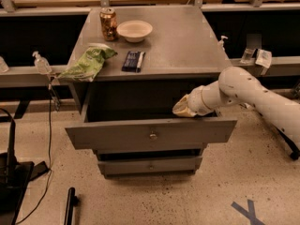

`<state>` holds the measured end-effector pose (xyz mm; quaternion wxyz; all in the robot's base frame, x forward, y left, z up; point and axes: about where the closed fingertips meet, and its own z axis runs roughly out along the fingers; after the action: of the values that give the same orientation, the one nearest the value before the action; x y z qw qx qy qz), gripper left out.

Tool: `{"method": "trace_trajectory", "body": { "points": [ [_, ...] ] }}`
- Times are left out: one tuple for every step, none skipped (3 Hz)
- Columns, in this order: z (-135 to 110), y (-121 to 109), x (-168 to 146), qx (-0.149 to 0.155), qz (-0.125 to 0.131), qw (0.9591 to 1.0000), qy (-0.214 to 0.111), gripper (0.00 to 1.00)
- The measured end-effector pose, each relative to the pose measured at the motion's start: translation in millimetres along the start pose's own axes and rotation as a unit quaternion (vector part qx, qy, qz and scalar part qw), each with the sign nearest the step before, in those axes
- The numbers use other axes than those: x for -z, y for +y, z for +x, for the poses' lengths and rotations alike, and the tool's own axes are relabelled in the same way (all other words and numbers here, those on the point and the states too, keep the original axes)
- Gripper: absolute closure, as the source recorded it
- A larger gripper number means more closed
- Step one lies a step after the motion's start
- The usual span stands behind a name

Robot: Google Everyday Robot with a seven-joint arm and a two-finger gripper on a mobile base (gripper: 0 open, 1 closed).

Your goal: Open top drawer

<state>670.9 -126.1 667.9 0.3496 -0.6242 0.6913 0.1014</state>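
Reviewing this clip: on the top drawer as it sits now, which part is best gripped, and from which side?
The top drawer is pulled out, exposing its flat front panel's top edge: probably best gripped there, from above. The small centre knob, taken from the front, is the alternative. The gripper sits at the drawer's right end, just behind that panel.

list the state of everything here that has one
wide grey top drawer with round metal knob, pulled out open
lower grey drawer, set back under the top one
pale robot gripper, at the top drawer's right end, behind its front
brown drink can, standing upright
white bowl, upright
green crisp bag, lying flat
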Motion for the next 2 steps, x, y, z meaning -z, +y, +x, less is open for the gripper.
{"method": "trace_trajectory", "body": {
  "points": [
    [7.9, 8.9, -8.6, 0.009, -0.009, 0.9998, 0.017, 1.00],
    [11.5, 29.7, 3.3, 0.032, -0.025, 0.9991, -0.007, 1.00]
  ]
}}
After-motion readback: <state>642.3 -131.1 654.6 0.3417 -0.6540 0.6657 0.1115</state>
